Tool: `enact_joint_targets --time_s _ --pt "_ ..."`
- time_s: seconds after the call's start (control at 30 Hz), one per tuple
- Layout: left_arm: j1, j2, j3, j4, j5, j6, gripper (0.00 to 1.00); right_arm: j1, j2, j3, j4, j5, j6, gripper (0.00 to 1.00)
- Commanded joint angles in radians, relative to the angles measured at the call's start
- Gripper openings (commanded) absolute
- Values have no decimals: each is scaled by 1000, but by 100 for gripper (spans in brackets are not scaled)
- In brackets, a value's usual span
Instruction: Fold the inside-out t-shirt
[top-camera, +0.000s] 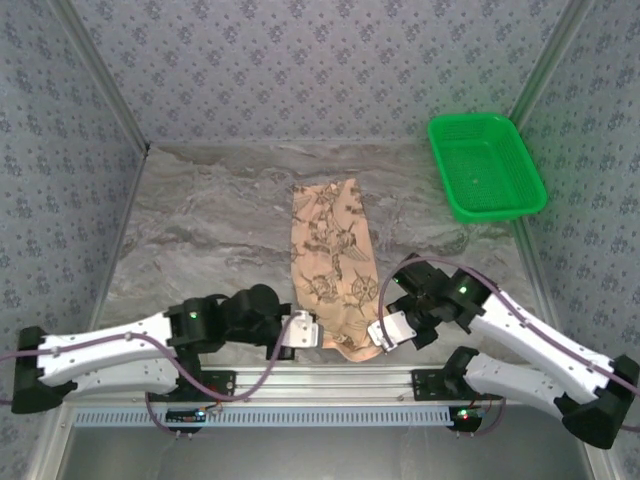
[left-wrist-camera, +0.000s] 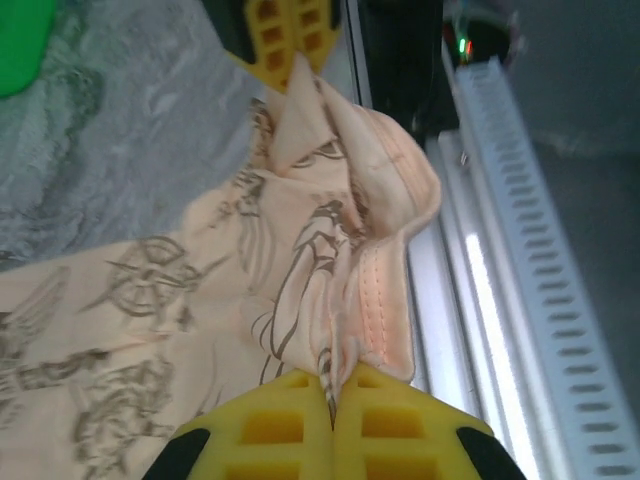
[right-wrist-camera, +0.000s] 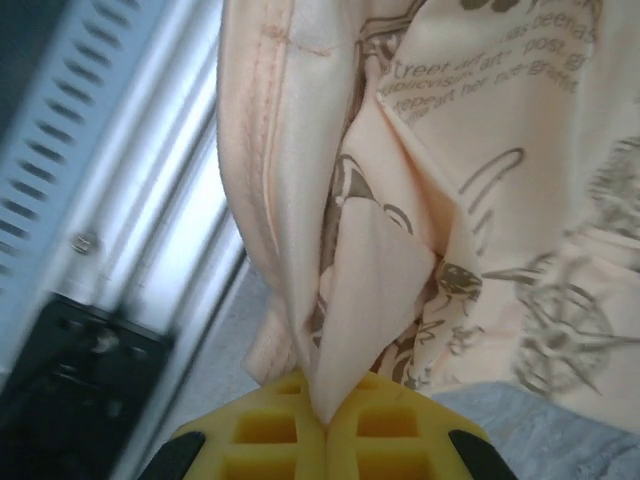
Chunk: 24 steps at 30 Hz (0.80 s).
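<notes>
The inside-out t-shirt (top-camera: 331, 262) is pinched at both near corners.
Top: it lies in a long strip mid-table (top-camera: 200, 230), left gripper (top-camera: 305, 330) at its 7 o'clock corner, right gripper (top-camera: 385, 335) at 5 o'clock. Left wrist: yellow pads (left-wrist-camera: 280, 422) clamped on the hem. Right wrist: pads (right-wrist-camera: 265, 430) clamped on a fold.

Peach printed t-shirt (top-camera: 333, 262) — narrow folded strip, mid-table

The top camera looks steeply down from high on the near side of the t-shirt (top-camera: 331, 262), which sits centred and small. Each wrist camera sits very close to the t-shirt's near hem, looking past the left gripper (left-wrist-camera: 332, 388) and right gripper (right-wrist-camera: 322, 398) from opposite sides; all three views share that hem.
</notes>
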Motion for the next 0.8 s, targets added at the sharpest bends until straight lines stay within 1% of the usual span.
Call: enact_joint_targets --time_s 0.0,0.03,0.13,0.2,0.23,0.3,0.37,0.43,0.47,0.57,0.63,0.7,0.77 --pt "-2 -76 94 -177 19 -147 0 93 -13 153 -212 -23 229 0" --pt "1 -98 120 -190 11 -159 0 122 -12 208 -229 -10 276 0" --pt "39 -150 168 -198 -11 -166 0 133 -3 327 -231 13 374 0" --pt "101 -165 175 -187 -12 -153 0 113 13 352 -210 30 364 0" --pt "146 -162 179 -183 -4 -147 0 86 23 353 -188 30 351 0" --pt "260 -130 191 -183 78 -129 0 11 49 349 -133 -10 327 0" --pt "414 -71 203 -173 219 -127 0 -98 87 343 -79 -96 316 0" --pt "544 0 214 -160 334 -130 0 -168 129 339 -36 -158 311 0" --pt "598 37 218 -153 367 -128 0 -191 155 336 -20 -180 311 0" --pt "694 145 239 -153 406 -97 0 -261 241 335 26 -220 301 0" --pt "722 208 257 -150 421 -67 0 -302 305 349 53 -239 302 0" --pt "750 266 278 -143 431 -57 0 -333 368 382 60 -258 305 0" --pt "792 320 299 -142 464 -57 0 -356 425 423 52 -266 305 0"
